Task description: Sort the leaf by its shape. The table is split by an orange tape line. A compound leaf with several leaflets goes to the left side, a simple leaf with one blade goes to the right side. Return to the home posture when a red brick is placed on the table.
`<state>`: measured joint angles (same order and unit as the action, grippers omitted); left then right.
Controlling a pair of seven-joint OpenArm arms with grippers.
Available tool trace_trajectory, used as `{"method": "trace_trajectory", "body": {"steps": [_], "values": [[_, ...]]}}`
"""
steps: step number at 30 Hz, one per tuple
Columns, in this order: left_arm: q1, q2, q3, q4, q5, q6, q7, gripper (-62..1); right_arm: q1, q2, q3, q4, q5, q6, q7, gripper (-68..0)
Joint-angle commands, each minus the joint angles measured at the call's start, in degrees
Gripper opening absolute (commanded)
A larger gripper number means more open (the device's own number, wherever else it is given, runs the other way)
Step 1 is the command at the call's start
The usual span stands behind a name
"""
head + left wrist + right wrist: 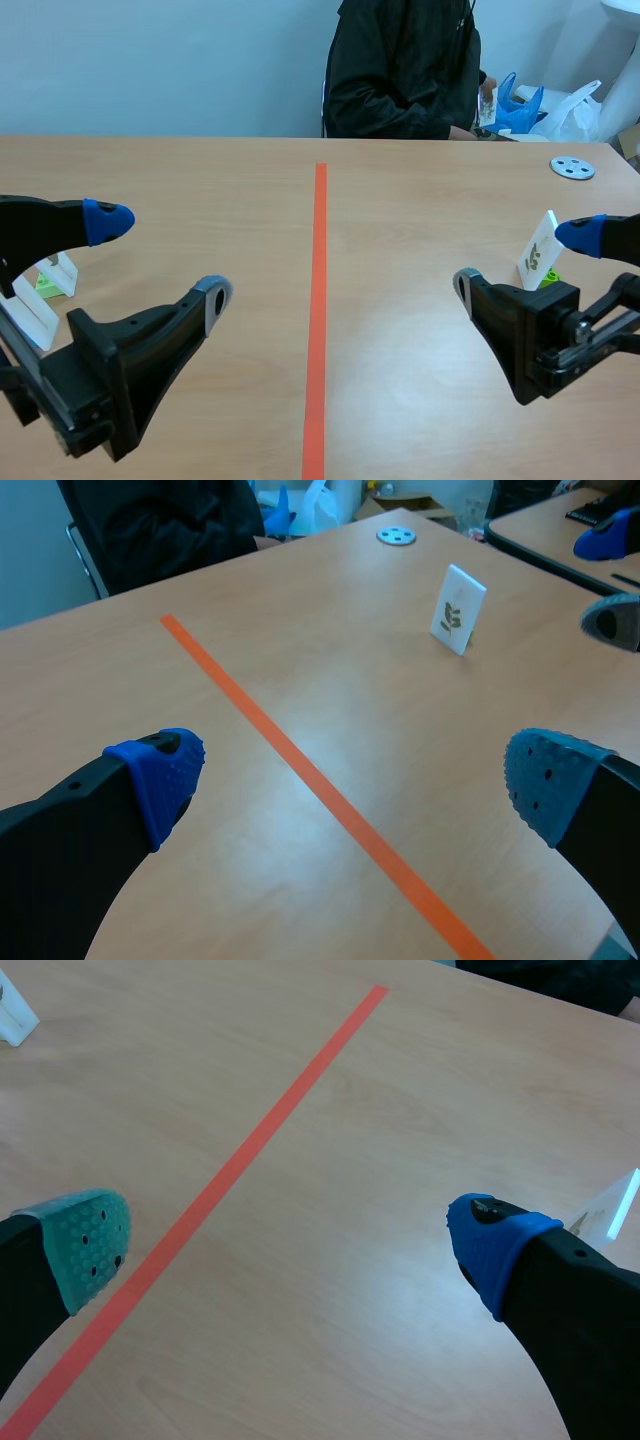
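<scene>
With left pincer and right pincer spread empty, the leaf card at the tabletop's 3 o'clock was judged light, stiff, topple-prone, best pinched by its side edges.

The scene camera sits low between the 2 arms and faces down the table toward the person at the far edge. The left wrist camera rides close above the left gripper, tilted forward and down, looking across the tape line at the white card and grey disc, both also in the scene view. The right wrist camera sits as near over the right gripper, facing the opposite way. All 3 share the line.
</scene>
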<state>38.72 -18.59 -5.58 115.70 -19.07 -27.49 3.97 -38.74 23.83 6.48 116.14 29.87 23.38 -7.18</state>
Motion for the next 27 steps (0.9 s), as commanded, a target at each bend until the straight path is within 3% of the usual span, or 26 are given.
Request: {"method": "trace_trajectory", "body": {"steps": [1, 10, 14, 27], "values": [[0.28, -0.17, 0.22, 0.13, -0.37, -0.13, -1.51, 1.4, 0.66, 0.46, 0.72, 0.17, 0.42, 0.07, 0.68, 0.4], [0.15, -0.17, 0.22, 0.13, -0.35, -0.09, -1.53, 1.4, 0.66, 0.44, 0.7, 0.17, 0.42, 0.09, 0.66, 0.4], [0.15, 0.52, 0.22, 0.13, -0.09, 2.95, -1.25, 1.4, 0.66, 0.46, 0.7, 0.17, 0.61, 0.09, 0.68, 0.4], [0.15, 0.44, 0.44, 0.13, 0.07, 4.0, 1.99, 1.4, 0.66, 0.44, 0.7, 0.17, 0.59, 0.09, 0.68, 0.4]]}}
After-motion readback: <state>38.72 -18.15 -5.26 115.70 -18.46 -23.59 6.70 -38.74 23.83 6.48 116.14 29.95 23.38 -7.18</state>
